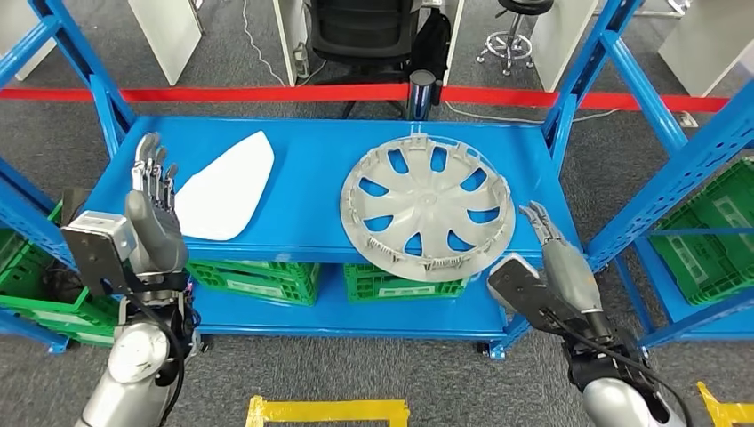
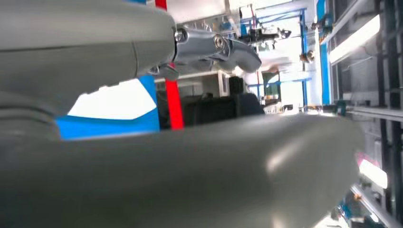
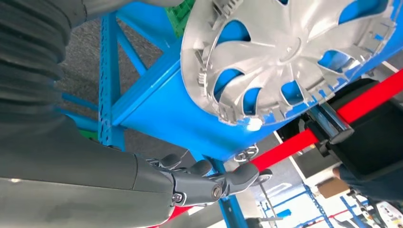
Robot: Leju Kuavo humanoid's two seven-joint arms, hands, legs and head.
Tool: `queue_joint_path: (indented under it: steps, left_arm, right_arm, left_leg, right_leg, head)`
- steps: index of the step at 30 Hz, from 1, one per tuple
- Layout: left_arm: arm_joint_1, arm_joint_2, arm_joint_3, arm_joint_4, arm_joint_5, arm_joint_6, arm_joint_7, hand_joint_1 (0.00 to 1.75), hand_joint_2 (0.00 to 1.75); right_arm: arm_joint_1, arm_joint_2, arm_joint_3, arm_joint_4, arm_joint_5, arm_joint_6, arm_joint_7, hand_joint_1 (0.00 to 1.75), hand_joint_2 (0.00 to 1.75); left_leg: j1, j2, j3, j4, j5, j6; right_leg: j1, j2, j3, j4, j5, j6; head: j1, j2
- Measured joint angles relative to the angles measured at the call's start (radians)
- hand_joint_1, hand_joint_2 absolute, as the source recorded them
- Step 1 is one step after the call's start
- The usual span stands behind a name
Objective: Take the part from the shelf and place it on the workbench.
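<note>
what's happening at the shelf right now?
The humanoid faces the blue shelf, both arms raised toward the upper deck. A silver hubcap lies there, its front edge overhanging, with a white panel to its left. The right hand is beside the hubcap's right rim, not touching it; the left hand is open by the white panel. Nothing is picked up yet. Green crates sit on the lower deck.
</note>
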Motion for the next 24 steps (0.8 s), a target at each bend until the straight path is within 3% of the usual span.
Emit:
queue_joint_path:
  steps: [1,2,4,6,9,10,12,14,15,16,17,19,21,22,24]
  left_arm:
    - [0.0,0.0,0.0,0.0,0.001,-0.001,0.0,0.0,0.0]
    - [0.0,0.001,0.0,0.0,0.001,-0.001,0.0,0.0,0.0]
    - [-0.001,0.001,0.0,0.0,0.001,-0.002,-0.001,0.0,0.0]
    - [-0.002,0.0,0.0,0.0,0.001,-0.004,-0.002,0.0,0.0]
    - [-0.002,0.0,0.0,-0.001,0.001,-0.004,-0.003,0.0,0.0]
    - [-0.002,0.0,0.0,-0.001,0.001,-0.004,-0.003,0.0,0.0]
    - [-0.002,0.0,0.0,-0.001,0.001,-0.005,-0.003,0.0,0.0]
    - [-0.001,0.0,0.0,-0.001,0.001,-0.006,-0.003,0.0,0.0]
    - [-0.001,0.0,0.0,-0.001,0.001,-0.006,-0.003,0.0,0.0]
    - [-0.001,0.0,0.0,-0.001,0.001,-0.006,-0.003,0.0,0.0]
    - [-0.001,0.0,0.0,-0.001,0.001,-0.006,-0.003,0.0,0.0]
    - [-0.002,0.0,0.0,-0.002,0.001,-0.005,-0.003,0.0,0.0]
    - [-0.002,0.0,0.0,-0.003,0.001,-0.005,-0.003,0.0,0.0]
    - [-0.001,0.0,-0.001,-0.003,0.001,-0.005,-0.003,0.0,0.0]
    - [-0.001,0.0,0.0,-0.005,0.001,-0.005,-0.003,0.0,0.0]
  right_arm:
    - [0.001,0.0,0.001,0.001,0.0,0.0,0.0,0.0,1.75]
    - [0.001,0.0,0.001,0.002,-0.001,0.0,0.0,0.0,1.75]
    - [0.001,0.0,0.002,0.002,-0.001,0.0,0.0,0.0,1.75]
    - [0.0,0.0,0.001,0.001,-0.002,0.0,0.0,0.0,1.75]
    - [-0.001,0.0,-0.001,0.002,-0.002,-0.001,-0.001,0.0,1.75]
    - [-0.001,0.0,-0.001,0.002,-0.002,-0.001,-0.001,0.0,1.75]
    - [-0.001,0.0,-0.002,0.002,-0.002,-0.001,-0.001,0.0,1.75]
    - [0.0,0.0,-0.002,0.002,-0.002,-0.001,-0.001,0.0,1.75]
    - [0.001,0.0,-0.002,0.003,-0.002,-0.001,-0.001,0.0,1.75]
    - [0.002,0.0,-0.002,0.003,-0.002,-0.001,-0.001,0.0,1.75]
    - [0.002,0.0,-0.002,0.003,-0.002,-0.001,-0.001,0.0,1.75]
    - [0.0,0.0,-0.003,0.004,-0.002,-0.001,-0.001,0.0,1.75]
    - [-0.002,0.0,-0.004,0.004,-0.002,-0.001,-0.001,0.0,1.75]
    - [-0.003,-0.001,-0.005,0.004,-0.002,-0.001,-0.001,0.0,1.75]
    - [-0.004,-0.001,-0.006,0.004,-0.002,-0.001,-0.001,0.0,1.75]
  left_leg:
    - [0.006,0.003,0.003,-0.02,0.024,-0.007]
    - [0.012,0.006,0.025,-0.072,0.058,-0.014]
    - [0.018,0.004,0.078,-0.174,0.093,-0.023]
    - [0.017,-0.003,0.103,-0.206,0.087,-0.012]
    - [0.018,-0.007,0.11,-0.205,0.085,0.013]
    - [0.018,-0.008,0.113,-0.206,0.084,0.018]
    - [0.016,-0.009,0.117,-0.208,0.082,0.025]
    - [0.01,-0.01,0.12,-0.209,0.079,0.03]
    - [0.006,-0.011,0.122,-0.209,0.076,0.033]
    - [0.002,-0.012,0.126,-0.209,0.074,0.035]
    - [-0.002,-0.014,0.131,-0.21,0.071,0.037]
    - [-0.01,-0.015,0.143,-0.215,0.065,0.038]
    - [-0.009,-0.016,0.148,-0.224,0.064,0.034]
    - [-0.008,-0.015,0.149,-0.228,0.065,0.029]
    - [-0.006,-0.013,0.153,-0.235,0.063,0.021]
  right_leg:
    - [-0.006,0.0,0.0,0.006,-0.005,0.008]
    - [-0.013,0.001,0.0,0.015,-0.012,0.017]
    - [-0.021,0.002,-0.004,0.039,-0.03,0.04]
    - [-0.021,0.003,-0.008,0.052,-0.042,0.057]
    - [-0.023,0.003,-0.015,0.059,-0.052,0.069]
    - [-0.024,0.003,-0.027,0.081,-0.065,0.071]
    - [-0.023,0.003,-0.079,0.187,-0.115,0.073]
    - [-0.02,0.003,-0.149,0.311,-0.154,0.069]
    - [-0.018,0.003,-0.168,0.338,-0.152,0.063]
    - [-0.014,0.003,-0.169,0.324,-0.13,0.055]
    - [-0.008,0.004,-0.151,0.277,-0.095,0.043]
    - [0.008,0.004,-0.092,0.145,-0.029,0.01]
    - [0.021,0.003,-0.052,0.07,-0.009,-0.014]
    - [0.024,0.001,-0.043,0.062,-0.011,-0.018]
    - [0.023,0.0,-0.027,0.035,-0.005,-0.015]
  head:
    - [-0.003,0.0]
    - [-0.006,0.0]
    - [-0.017,0.0]
    - [-0.022,0.0]
    - [-0.009,0.0]
    - [-0.003,0.0]
    - [0.008,0.0]
    - [0.019,0.0]
    - [0.024,0.0]
    - [0.028,0.0]
    - [0.031,0.0]
    - [0.034,0.0]
    - [0.032,0.0]
    - [0.032,0.0]
    - [0.034,0.0]
